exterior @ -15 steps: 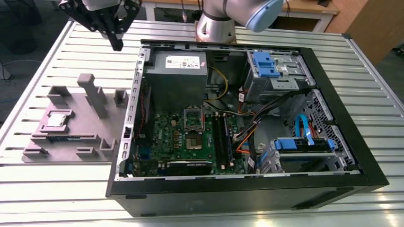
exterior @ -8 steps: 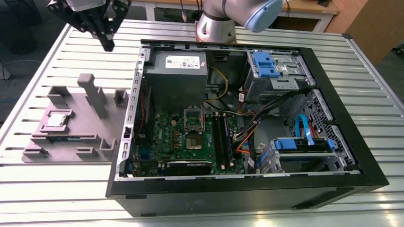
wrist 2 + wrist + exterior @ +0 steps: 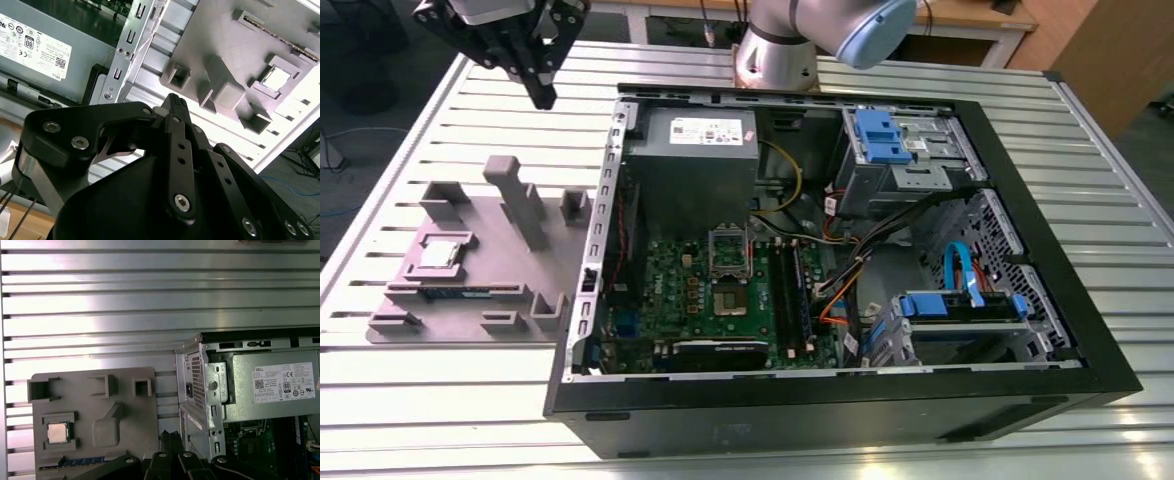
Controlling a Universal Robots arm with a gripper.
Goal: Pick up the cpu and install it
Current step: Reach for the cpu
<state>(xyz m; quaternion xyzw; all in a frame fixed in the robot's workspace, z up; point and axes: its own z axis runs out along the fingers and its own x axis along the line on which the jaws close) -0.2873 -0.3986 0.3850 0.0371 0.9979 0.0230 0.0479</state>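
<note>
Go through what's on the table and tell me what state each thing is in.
cpu: lying in its tray pocket, untouched.
tool: shut, empty, raised clear of the tray.
case: on its side, panel off.
memory stick: in its tray slot.

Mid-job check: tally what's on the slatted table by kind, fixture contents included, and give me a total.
cpu: 1
memory stick: 1
grey fixture: 1
open computer case: 1
Total: 4
</note>
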